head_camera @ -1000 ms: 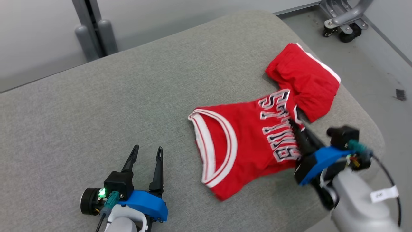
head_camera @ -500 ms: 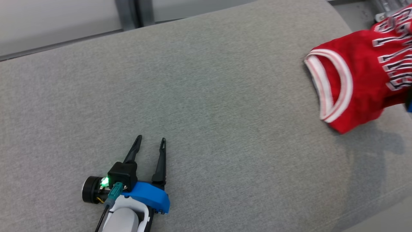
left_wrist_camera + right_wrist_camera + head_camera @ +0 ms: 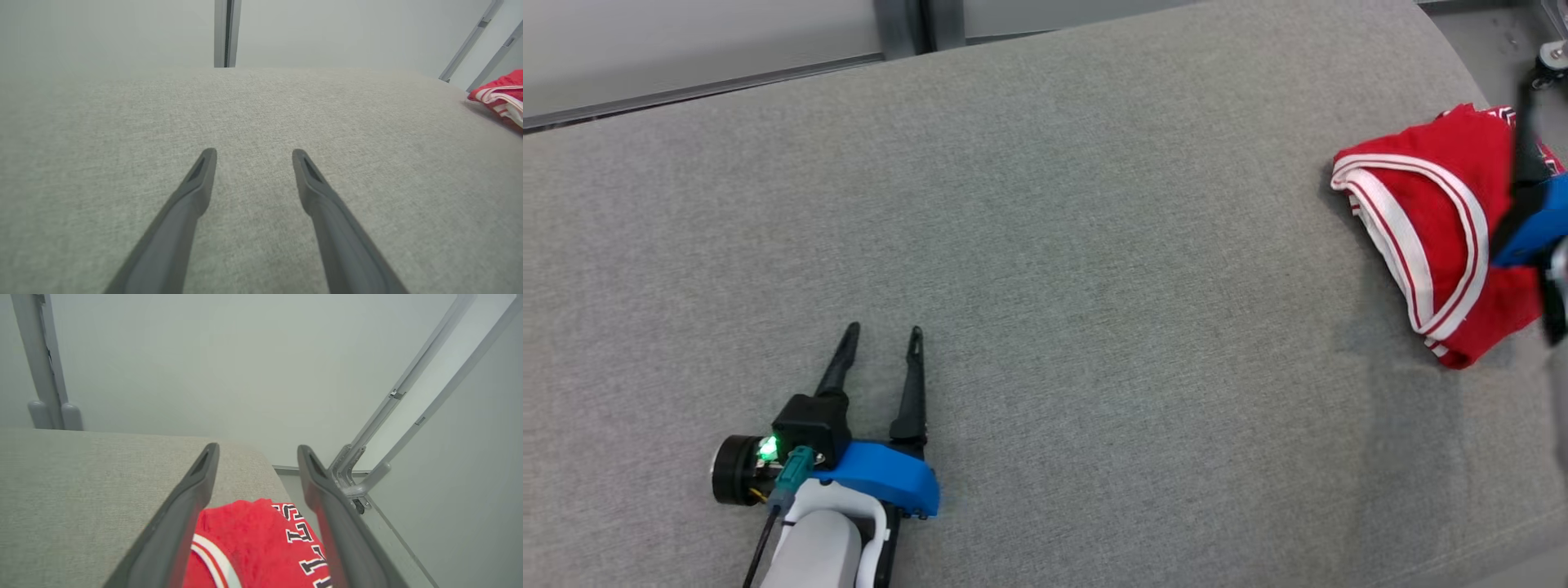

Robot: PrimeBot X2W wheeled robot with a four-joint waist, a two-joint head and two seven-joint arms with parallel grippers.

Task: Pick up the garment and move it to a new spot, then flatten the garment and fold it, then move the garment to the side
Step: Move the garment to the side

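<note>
The garment (image 3: 1429, 220) is a red jersey with white trim and lettering, lying bunched near the right end of the grey padded table (image 3: 1094, 245). One right gripper finger (image 3: 1523, 147) rises over it at the head view's right edge. From the wrist, my right gripper (image 3: 255, 451) is open above the jersey (image 3: 253, 539), holding nothing. My left gripper (image 3: 884, 329) rests open and empty low over the table at the lower left, far from the jersey (image 3: 500, 92); its own view shows the left gripper (image 3: 253, 153) over bare fabric.
The table's rounded right edge lies just beyond the jersey. A grey metal frame with a caster (image 3: 355, 486) stands on the floor past that edge. A grey post (image 3: 41, 375) stands against the wall behind the table.
The head camera has swung left. The jersey, spread out a second ago and gripped at its side, was lifted and now lies bunched; the right gripper has let go of it.
</note>
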